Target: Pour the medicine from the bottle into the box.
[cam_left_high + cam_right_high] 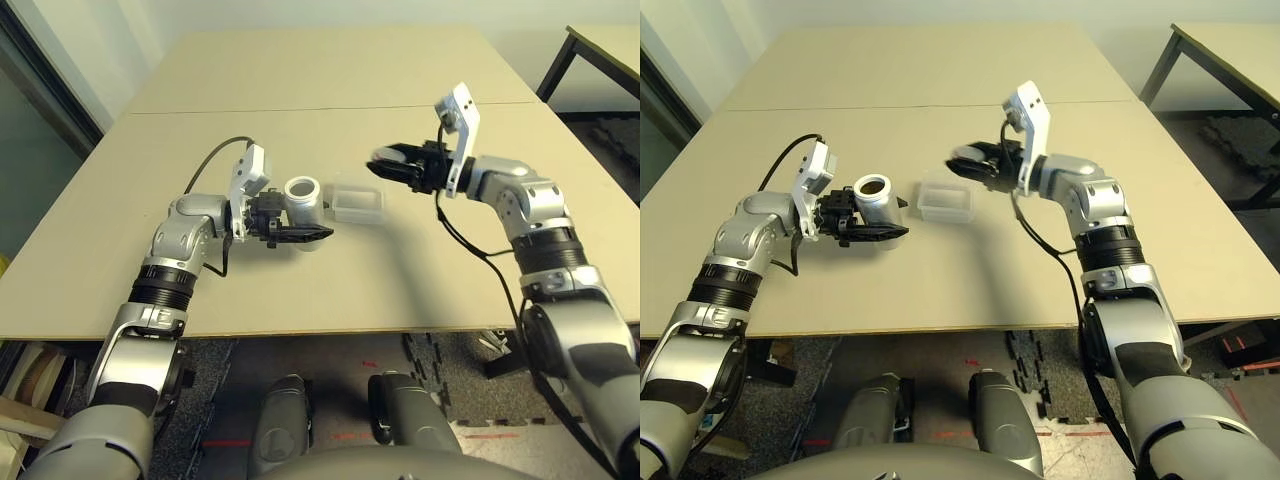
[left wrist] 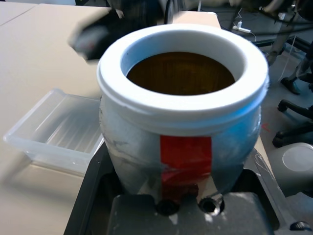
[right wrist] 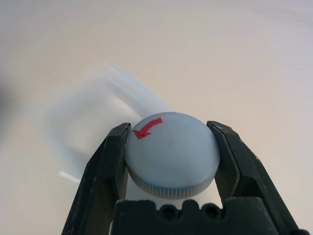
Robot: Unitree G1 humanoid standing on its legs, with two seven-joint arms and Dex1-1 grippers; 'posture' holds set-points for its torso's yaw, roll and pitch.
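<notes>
Red arrow marks the cap (image 3: 172,154); bottle (image 2: 182,112) wears red tape.

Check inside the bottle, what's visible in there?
The bottle, held in the left gripper, is uncapped. Through its white rim a dark amber-brown interior shows. Individual pills can't be made out, and the bottom is hidden. The box beside it looks empty.

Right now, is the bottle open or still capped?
Open. The bottle, held in the left gripper, shows a bare white rim and dark inside, while the right gripper holds the round cap.
</notes>
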